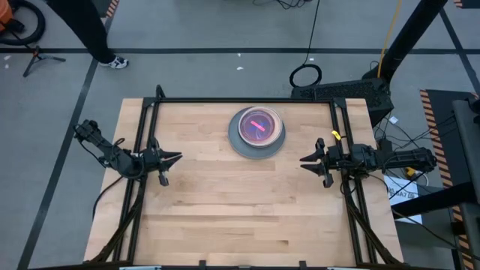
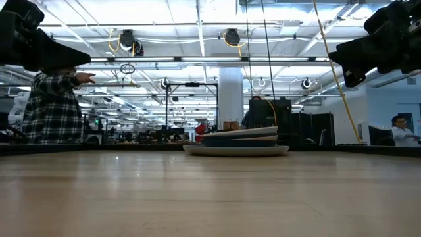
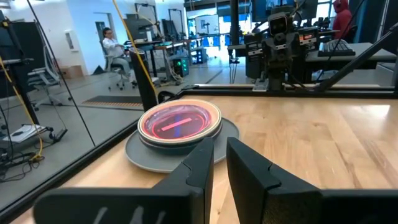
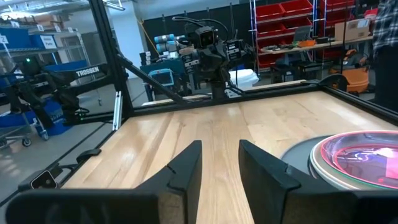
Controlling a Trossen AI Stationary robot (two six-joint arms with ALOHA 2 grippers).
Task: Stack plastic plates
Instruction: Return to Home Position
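plate stack (image 1: 257, 131) far-centre on table (image 1: 225, 217), pink-topped | L gripper (image 1: 174, 157) at left side, fingers slightly apart, empty | R gripper (image 1: 306, 160) at right side, same, nearer | stack betw both, untouched, round so no long axis

The pink plate (image 1: 257, 124) covers most of the stack (image 1: 256, 151) beneath it.

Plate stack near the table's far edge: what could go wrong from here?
1. In the low view, the upper plates of the stack of round plastic plates look tilted above the large grey plate. A jolt might slide the translucent pink top plate off.
2. The right hand sits nearer the stack than the left hand. An inward swing could clip it, though both are apart from it now.
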